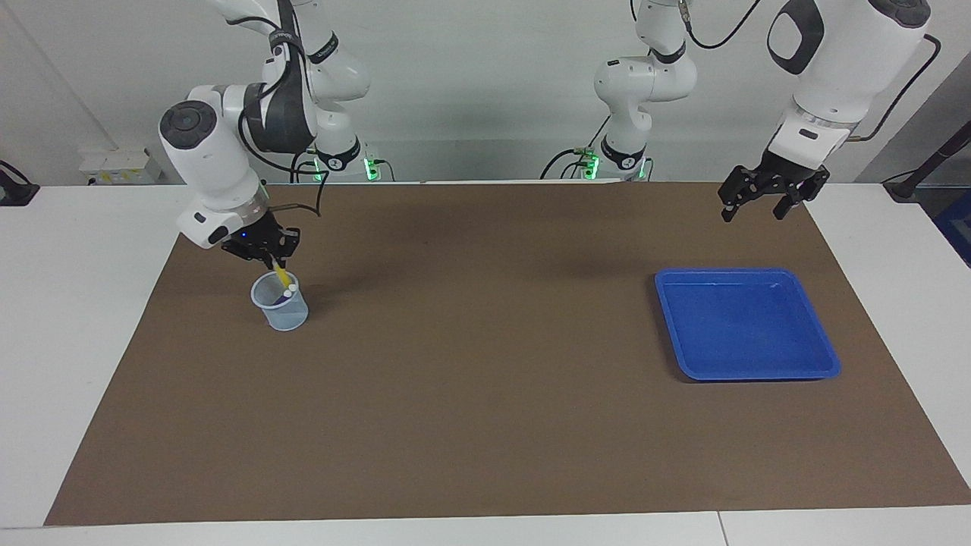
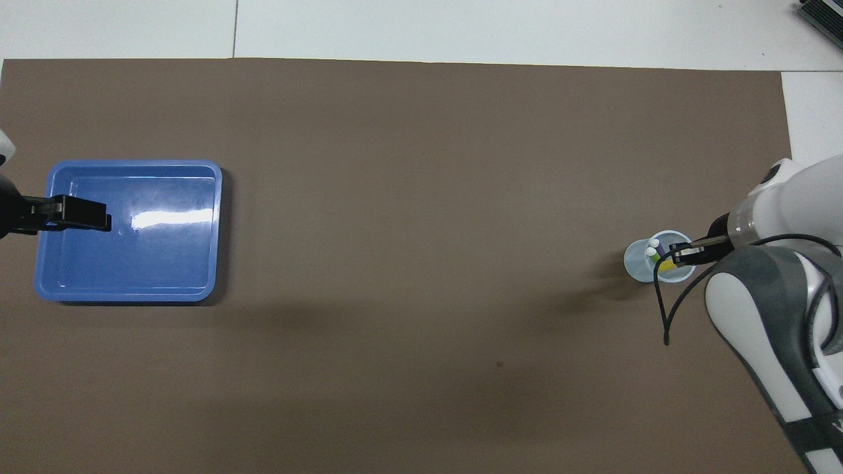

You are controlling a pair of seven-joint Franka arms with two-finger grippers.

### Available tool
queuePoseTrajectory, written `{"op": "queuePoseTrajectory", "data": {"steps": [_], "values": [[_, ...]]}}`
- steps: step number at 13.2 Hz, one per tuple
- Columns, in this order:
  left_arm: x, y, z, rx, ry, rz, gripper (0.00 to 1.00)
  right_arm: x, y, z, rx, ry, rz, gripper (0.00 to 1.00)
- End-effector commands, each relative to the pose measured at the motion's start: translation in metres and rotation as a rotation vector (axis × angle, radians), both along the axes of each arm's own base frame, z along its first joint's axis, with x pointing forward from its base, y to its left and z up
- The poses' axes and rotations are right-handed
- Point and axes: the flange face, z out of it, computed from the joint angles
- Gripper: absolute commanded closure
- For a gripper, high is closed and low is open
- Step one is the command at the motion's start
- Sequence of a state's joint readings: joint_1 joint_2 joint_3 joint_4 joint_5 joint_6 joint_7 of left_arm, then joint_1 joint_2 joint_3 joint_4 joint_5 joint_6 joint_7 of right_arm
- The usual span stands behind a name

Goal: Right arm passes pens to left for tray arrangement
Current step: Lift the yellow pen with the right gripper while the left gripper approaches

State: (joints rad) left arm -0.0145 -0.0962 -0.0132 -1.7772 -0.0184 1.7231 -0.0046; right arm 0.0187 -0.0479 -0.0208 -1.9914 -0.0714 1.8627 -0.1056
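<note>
A small translucent cup [image 1: 282, 309] [image 2: 637, 263] stands on the brown mat at the right arm's end of the table, with the pens in it. My right gripper [image 1: 271, 260] [image 2: 678, 254] hangs just above the cup's rim, shut on the yellow pen [image 1: 280, 274] [image 2: 665, 266]. That pen slants up out of the cup with its lower end still inside. The pale caps of two other pens [image 1: 288, 290] [image 2: 652, 250] poke up in the cup; one shows purple. The blue tray [image 1: 747, 334] [image 2: 164, 263] lies at the left arm's end. My left gripper [image 1: 751, 203] [image 2: 79, 215] waits open in the air by the tray.
The brown mat [image 1: 470, 364] covers most of the white table. A black cable [image 2: 662, 309] loops down from the right arm's wrist beside the cup. The two arm bases [image 1: 341, 159] stand at the robots' edge of the table.
</note>
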Motion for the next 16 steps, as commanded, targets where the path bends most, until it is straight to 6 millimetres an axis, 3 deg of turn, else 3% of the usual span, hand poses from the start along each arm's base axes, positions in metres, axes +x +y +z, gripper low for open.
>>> {"op": "queuePoseTrajectory", "data": {"steps": [1, 3, 6, 7, 9, 12, 16], "values": [[-0.022, -0.002, -0.008, -0.087, 0.054, 0.068, 0.0, 0.003, -0.005, 0.04, -0.026, -0.01, 0.047, 1.0], [-0.035, -0.007, -0.023, -0.186, 0.063, 0.259, 0.0, 0.002, 0.007, 0.071, -0.012, -0.027, 0.056, 1.0], [-0.036, -0.043, -0.029, -0.348, 0.074, 0.493, 0.0, 0.004, 0.037, 0.101, 0.016, -0.08, 0.085, 1.0], [-0.036, -0.05, -0.029, -0.423, 0.102, 0.529, 0.25, 0.006, 0.047, 0.112, 0.091, -0.103, 0.065, 1.0], [-0.048, -0.082, -0.041, -0.458, 0.107, 0.527, 0.0, 0.009, 0.062, 0.117, 0.199, -0.133, -0.022, 1.0], [-0.061, -0.115, -0.059, -0.536, 0.083, 0.624, 0.0, 0.012, 0.109, 0.121, 0.281, -0.181, -0.095, 1.0], [-0.063, -0.133, -0.06, -0.689, 0.11, 0.786, 0.0, 0.009, 0.174, 0.125, 0.487, -0.19, -0.383, 1.0]]}}
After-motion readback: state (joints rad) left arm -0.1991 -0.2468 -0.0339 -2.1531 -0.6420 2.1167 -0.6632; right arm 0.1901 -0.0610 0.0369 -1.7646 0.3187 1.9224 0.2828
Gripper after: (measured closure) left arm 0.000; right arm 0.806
